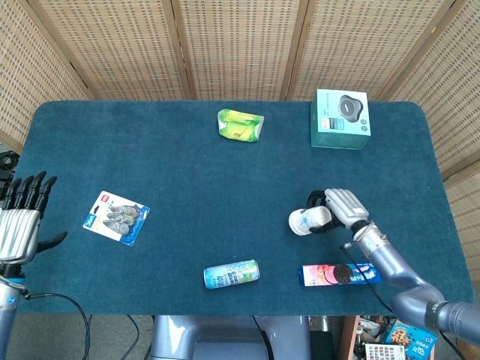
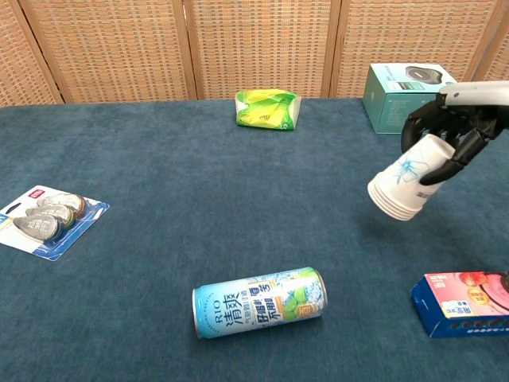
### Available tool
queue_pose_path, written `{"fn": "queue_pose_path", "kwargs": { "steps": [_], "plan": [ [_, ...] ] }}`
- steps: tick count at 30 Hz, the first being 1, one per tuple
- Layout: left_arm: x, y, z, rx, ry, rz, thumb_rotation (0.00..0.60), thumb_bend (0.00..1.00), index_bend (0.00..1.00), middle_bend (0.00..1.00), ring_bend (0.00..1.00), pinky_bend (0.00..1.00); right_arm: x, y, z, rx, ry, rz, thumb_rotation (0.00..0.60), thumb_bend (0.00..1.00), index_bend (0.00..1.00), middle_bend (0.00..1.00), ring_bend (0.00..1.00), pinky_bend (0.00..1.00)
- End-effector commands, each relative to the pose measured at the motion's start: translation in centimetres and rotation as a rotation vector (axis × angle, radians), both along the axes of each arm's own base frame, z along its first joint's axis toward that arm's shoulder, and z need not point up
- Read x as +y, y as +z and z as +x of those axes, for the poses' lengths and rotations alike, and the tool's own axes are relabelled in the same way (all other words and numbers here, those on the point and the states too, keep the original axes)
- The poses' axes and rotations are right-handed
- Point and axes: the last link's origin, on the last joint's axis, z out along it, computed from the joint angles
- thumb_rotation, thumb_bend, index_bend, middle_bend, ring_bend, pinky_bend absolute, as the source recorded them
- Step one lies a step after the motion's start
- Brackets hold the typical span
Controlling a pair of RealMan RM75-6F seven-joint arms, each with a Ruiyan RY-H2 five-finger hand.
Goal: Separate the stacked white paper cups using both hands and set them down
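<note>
The stack of white paper cups (image 2: 406,183) with a blue flower print hangs tilted above the table, rims pointing down and left; the head view shows the stack (image 1: 307,220) too. My right hand (image 2: 449,131) grips the stack around its upper end, and the same right hand (image 1: 341,208) shows at the right of the blue table. My left hand (image 1: 20,219) hovers off the table's left edge with its fingers spread and nothing in it. The chest view does not show the left hand.
A drink can (image 2: 259,302) lies on its side near the front edge. A blue cookie pack (image 2: 464,304) lies at the front right. A teal box (image 2: 412,97) and a green packet (image 2: 268,109) sit at the back, a blister pack (image 2: 44,219) at the left.
</note>
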Motion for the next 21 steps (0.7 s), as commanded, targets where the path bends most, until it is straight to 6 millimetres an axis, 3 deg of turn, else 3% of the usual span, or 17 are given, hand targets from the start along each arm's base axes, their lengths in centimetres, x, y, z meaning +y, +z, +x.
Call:
{"fn": "queue_pose_path", "kwargs": {
  "steps": [1, 8, 13, 21],
  "plan": [
    [3.1, -0.4, 2.6, -0.009, -0.175, -0.017, 0.600, 0.18, 0.00, 0.00, 0.00, 0.00, -0.6, 0.4, 2.9, -0.176, -0.062, 0.048, 0.600, 0.41, 0.58, 0.61, 0.51, 0.64],
    [7.0, -1.5, 6.4, -0.010, -0.392, -0.017, 0.600, 0.18, 0.00, 0.00, 0.00, 0.00, -1.7, -0.3, 6.0, -0.367, -0.147, 0.103, 0.600, 0.43, 0.58, 0.61, 0.51, 0.64],
    [9.6, -3.4, 9.2, -0.020, -0.488, -0.052, 0.600, 0.18, 0.01, 0.00, 0.00, 0.00, -2.5, -1.1, 7.9, -0.520, -0.236, 0.133, 0.600, 0.44, 0.58, 0.61, 0.51, 0.64],
    [12.6, -7.7, 12.8, -0.069, -0.613, -0.035, 0.600, 0.18, 0.10, 0.00, 0.00, 0.00, -2.9, -2.0, 10.3, -0.728, -0.334, 0.179, 0.600, 0.47, 0.58, 0.61, 0.51, 0.64]
  ]
}}
